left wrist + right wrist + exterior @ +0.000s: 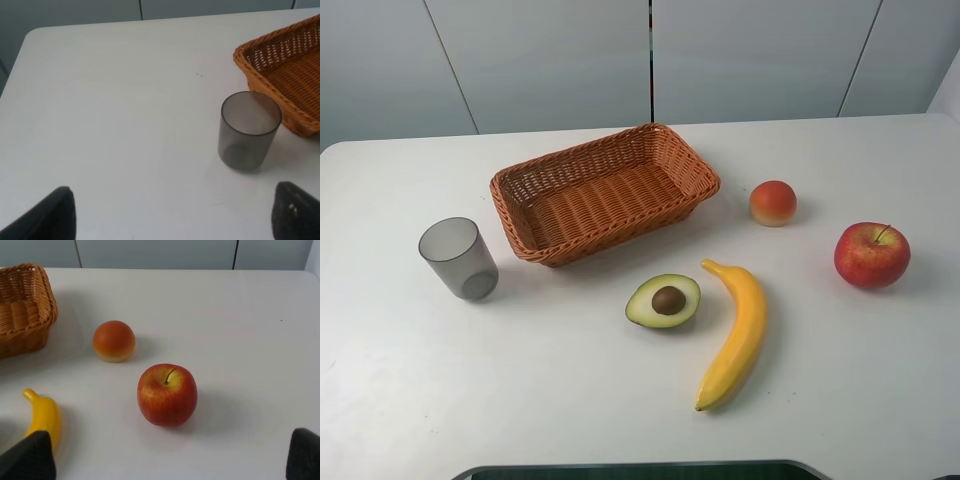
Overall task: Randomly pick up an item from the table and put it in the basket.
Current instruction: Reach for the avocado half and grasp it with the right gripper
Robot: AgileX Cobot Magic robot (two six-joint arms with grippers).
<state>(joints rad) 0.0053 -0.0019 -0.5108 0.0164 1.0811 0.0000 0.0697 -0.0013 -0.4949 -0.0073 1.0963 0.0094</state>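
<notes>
Your halved dark-green avocado (664, 301) sits pit-up on the white counter (470, 380) near the woven orange wicker basket (578, 152), untouched; left pincer (175, 215) and right pincer (165, 457) gape empty (likely staged to grab).

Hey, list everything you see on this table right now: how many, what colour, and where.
table: one, white, under everything.
basket: one, orange-brown wicker, empty, back centre.
cup: one, grey translucent, upright, left of the basket.
avocado half: one, dark green skin, brown pit up, in front of the basket.
banana: one, yellow, right of the avocado half, not touching it.
peach-like fruit: one, orange-red, right of the basket.
apple: one, red, far right.
left gripper: one, dark, open, empty, facing the cup.
right gripper: one, dark, open, empty, facing the apple.
</notes>
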